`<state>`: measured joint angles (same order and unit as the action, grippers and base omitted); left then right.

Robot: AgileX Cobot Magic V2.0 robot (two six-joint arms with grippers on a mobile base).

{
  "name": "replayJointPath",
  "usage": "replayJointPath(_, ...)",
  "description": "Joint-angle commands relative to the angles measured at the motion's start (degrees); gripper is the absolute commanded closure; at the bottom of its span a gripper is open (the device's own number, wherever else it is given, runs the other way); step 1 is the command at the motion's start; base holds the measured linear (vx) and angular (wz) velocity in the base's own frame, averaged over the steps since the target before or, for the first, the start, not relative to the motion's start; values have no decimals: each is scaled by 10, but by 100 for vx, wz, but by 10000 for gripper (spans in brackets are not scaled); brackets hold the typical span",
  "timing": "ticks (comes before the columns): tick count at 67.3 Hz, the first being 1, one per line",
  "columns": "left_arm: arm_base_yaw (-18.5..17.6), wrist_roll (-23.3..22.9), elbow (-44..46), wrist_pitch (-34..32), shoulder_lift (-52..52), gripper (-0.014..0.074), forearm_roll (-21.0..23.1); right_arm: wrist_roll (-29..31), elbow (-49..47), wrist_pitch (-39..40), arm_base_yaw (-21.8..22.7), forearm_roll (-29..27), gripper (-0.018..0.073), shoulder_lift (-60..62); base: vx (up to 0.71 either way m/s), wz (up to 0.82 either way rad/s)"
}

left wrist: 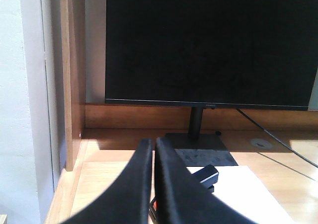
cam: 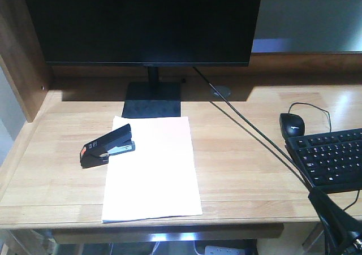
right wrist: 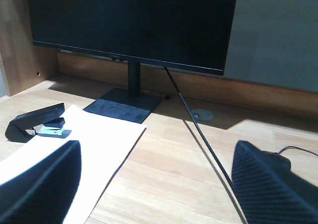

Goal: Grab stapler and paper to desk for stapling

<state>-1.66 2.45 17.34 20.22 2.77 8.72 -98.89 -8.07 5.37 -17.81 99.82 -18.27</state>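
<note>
Now stapler (cam: 107, 146) overlaps paper (cam: 151, 170) on desk (cam: 243, 170), seemingly gaping

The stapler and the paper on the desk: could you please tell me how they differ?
The stapler is black with an orange end; the paper is plain white. The stapler is small and raised, its top propped open; the paper is far larger and flat. Both rest on the desk, the stapler overlapping the paper's left edge.

I find no legible text. The monitor (left wrist: 208, 45) bears a small mark at the centre of its lower bezel, too small to read. The keyboard (cam: 331, 159) key legends are too fine to make out.
</note>
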Motion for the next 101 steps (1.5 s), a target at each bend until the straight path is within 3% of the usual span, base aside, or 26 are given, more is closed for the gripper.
replayJointPath(1, -4, -6, 14, -39, 9, 603, 6, 0, -16, -26, 2, 25, 40, -3, 0, 0)
replayJointPath(8, -4, -6, 14, -39, 9, 603, 6, -20, -16, -29, 2, 25, 186, -3, 0, 0)
replayJointPath(20, -4, -6, 14, -39, 9, 603, 6, -17, -16, -23, 2, 29, 575, -3, 0, 0)
replayJointPath(70, -4, -6, 12, -39, 8, 603, 5, -17, -16, -28, 2, 29, 568, -3, 0, 0)
replayJointPath(77, -4, -2, 10, -43, 8, 603, -30, -17, -16, -28, 2, 29, 568, -3, 0, 0)
replayJointPath(101, -4, -2, -160, -291, 8, 603, -39, -17, -16, -28, 2, 29, 568, -3, 0, 0)
